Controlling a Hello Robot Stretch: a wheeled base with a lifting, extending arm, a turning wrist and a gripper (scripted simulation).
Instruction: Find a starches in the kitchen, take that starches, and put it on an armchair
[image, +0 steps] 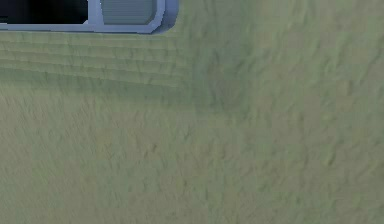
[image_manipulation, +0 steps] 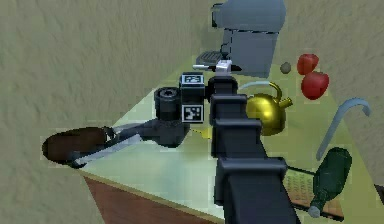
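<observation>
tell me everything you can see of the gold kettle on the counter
The gold kettle is a rounded, shiny, metal-looking pot with a thin handle arching over its top and a short spout toward the arm side view's right. It stands upright on the pale counter, before the grey coffee machine. The dark arm hides its left part; whether they touch cannot be told.
</observation>
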